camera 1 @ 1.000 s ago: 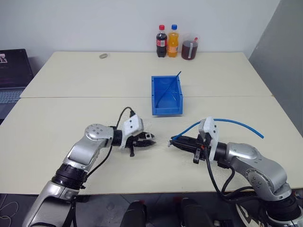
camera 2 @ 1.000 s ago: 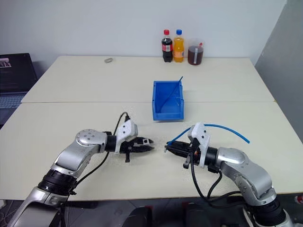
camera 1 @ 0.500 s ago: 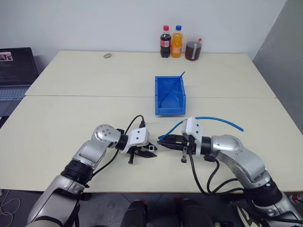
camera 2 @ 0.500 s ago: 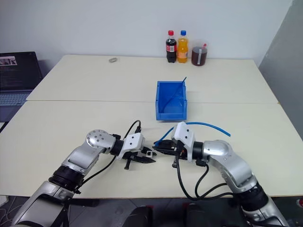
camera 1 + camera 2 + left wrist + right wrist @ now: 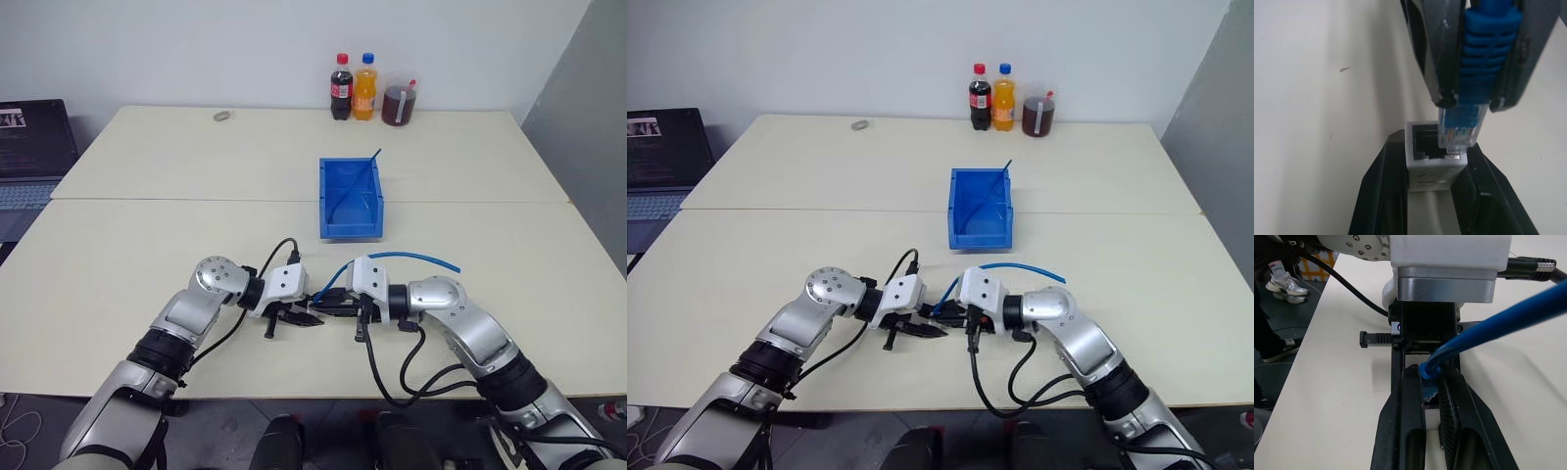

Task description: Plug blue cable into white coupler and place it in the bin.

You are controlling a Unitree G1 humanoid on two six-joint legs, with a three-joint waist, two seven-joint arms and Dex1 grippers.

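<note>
over the surface's near edge, well short of the bin (image 5: 350,199), the left gripper (image 5: 1432,188) pinches the white coupler (image 5: 1434,155), socket facing the blue cable (image 5: 1488,56) plug pinched by the right gripper (image 5: 1432,406), tip at the socket mouth, slightly off-centre, axes nearly in line.

The two tools meet tip to tip low over the near part of the table (image 5: 118,255), leaving no gap to pass between them. Just beyond them the bin (image 5: 350,201) stands in the way, a dark thin rod (image 5: 355,180) leaning from it. Both sides of the table lie open; three drinks (image 5: 368,88) line the far edge.
</note>
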